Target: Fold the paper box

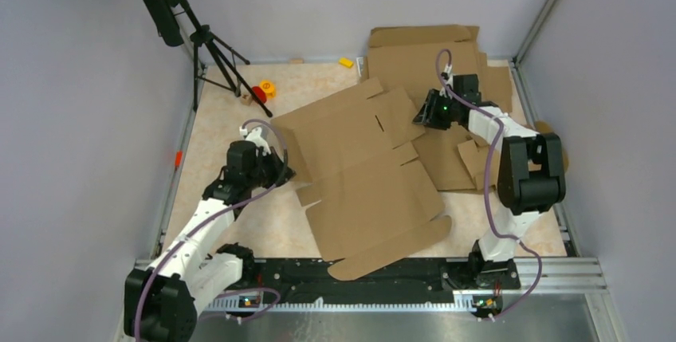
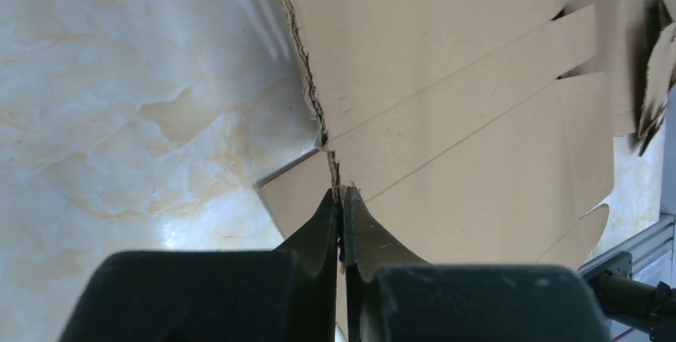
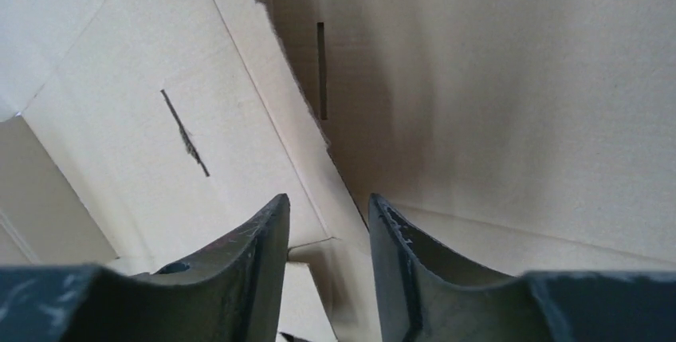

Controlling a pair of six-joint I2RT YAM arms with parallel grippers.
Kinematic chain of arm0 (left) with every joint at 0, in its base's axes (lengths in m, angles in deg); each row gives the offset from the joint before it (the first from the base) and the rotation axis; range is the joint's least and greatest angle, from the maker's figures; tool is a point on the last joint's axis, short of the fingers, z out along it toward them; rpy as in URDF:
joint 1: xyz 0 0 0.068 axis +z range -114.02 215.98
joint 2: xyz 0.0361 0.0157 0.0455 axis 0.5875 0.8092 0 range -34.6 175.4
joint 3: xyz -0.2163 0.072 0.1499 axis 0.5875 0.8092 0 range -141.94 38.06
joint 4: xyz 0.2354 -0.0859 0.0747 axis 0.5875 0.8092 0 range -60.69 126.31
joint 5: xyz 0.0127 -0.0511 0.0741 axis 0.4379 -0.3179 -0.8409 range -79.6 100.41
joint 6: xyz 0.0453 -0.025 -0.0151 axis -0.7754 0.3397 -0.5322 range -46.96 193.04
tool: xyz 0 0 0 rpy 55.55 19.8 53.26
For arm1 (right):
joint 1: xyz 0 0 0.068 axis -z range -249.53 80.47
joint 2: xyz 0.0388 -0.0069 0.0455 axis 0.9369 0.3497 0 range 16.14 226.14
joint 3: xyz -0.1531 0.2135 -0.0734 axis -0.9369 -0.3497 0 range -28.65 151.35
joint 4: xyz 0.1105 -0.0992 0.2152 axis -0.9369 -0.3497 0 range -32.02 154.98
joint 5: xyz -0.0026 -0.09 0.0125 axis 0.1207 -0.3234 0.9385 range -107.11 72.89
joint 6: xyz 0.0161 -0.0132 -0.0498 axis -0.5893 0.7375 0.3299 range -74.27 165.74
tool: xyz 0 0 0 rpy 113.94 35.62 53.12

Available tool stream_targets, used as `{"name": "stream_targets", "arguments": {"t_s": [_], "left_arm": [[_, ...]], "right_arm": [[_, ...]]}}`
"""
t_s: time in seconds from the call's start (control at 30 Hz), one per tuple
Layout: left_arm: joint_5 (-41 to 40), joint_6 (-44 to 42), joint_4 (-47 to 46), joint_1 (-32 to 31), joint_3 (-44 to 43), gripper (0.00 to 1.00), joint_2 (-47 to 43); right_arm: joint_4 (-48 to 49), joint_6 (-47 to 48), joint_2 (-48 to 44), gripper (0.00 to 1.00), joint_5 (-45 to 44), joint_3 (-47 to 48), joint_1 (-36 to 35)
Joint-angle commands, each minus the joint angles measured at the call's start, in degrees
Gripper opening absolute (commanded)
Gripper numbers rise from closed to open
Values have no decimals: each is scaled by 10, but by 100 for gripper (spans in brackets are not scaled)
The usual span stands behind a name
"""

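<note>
The paper box (image 1: 367, 174) is a large flat brown cardboard blank with flaps and slits, lying slantwise across the middle of the table. My left gripper (image 1: 283, 171) is shut on its left edge; in the left wrist view the fingertips (image 2: 341, 192) pinch the ragged edge of the paper box (image 2: 462, 103), which is lifted a little off the marble top. My right gripper (image 1: 422, 111) is at the blank's far right flap. Its jaws (image 3: 328, 198) stand apart over the paper box (image 3: 143, 119), whose edge runs down into the gap between them without touching either finger.
A pile of other cardboard blanks (image 1: 430, 47) lies at the back right, partly under the right arm. A black tripod (image 1: 215, 55) stands at the back left, with small red and yellow toys (image 1: 263, 89) and a yellow block (image 1: 346, 62) nearby. A metal rail (image 1: 398, 274) runs along the near edge.
</note>
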Motion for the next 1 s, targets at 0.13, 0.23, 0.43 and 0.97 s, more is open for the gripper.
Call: {"name": "stream_targets", "arguments": {"t_s": [0.13,0.23,0.43,0.97], "left_arm": [[43,3,-51,-3,2,0,-15],[45,10,-52,-3,6,0,-18],[45,63,-49,-3,15,1,-17],[40,214,-53,-177,24,2,-50]], "right_arm": [[28,-2,-68,16,56,-22,0],[17,5,-78,6,70,-9,-1],[-26,11,-64,0,64,84,-1],[-143,46,94,0,55,355,-86]]}}
